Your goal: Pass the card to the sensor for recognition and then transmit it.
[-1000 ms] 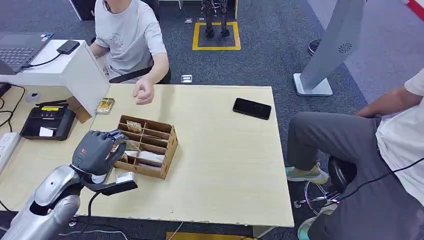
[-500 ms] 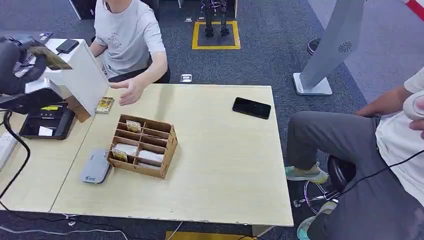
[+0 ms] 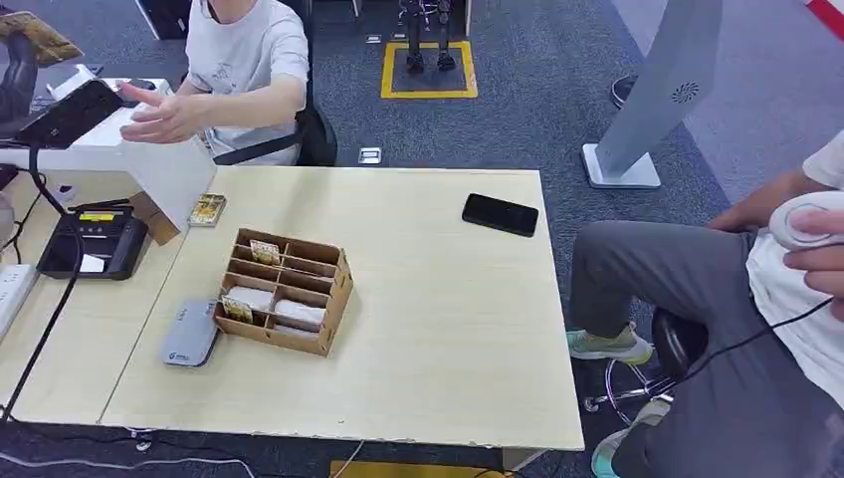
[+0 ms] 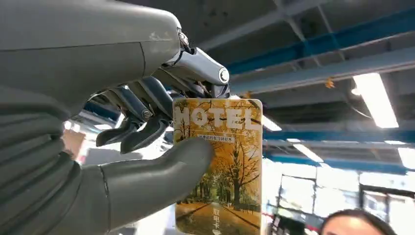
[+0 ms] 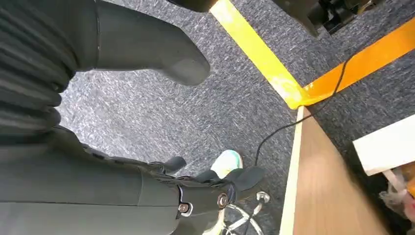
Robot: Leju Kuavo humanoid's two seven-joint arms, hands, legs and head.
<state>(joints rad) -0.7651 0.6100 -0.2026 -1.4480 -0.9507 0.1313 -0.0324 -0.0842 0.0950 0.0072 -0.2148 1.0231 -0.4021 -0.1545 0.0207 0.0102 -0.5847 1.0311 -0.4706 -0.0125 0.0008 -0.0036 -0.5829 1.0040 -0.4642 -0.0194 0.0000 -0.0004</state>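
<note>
Head view: one counter point(image 3: 448, 339) carries one cardboard organizer point(image 3: 286, 292), with one grey sensor point(image 3: 189, 333) touching its near-left corner, one black phone point(image 3: 501, 215) well off toward the far-right edge, and a loose card point(image 3: 208, 209) beyond its far-left corner; the broad stretch of counter right of the organizer lies bare to the edge. Far up and left of the organizer, the left hand point(image 3: 18, 62) holds one card point(image 3: 40, 38) aloft, and a person's open hand point(image 3: 164, 116) reaches toward it. Left wrist view: the left hand point(image 4: 147, 122) pinches the card point(image 4: 222, 166), printed "MOTEL", between thumb and fingers, under ceiling lights. Right wrist view: the right hand point(image 5: 161, 127) holds nothing, thumb and fingers apart, above grey carpet beside the counter's edge point(image 5: 298, 166).
</note>
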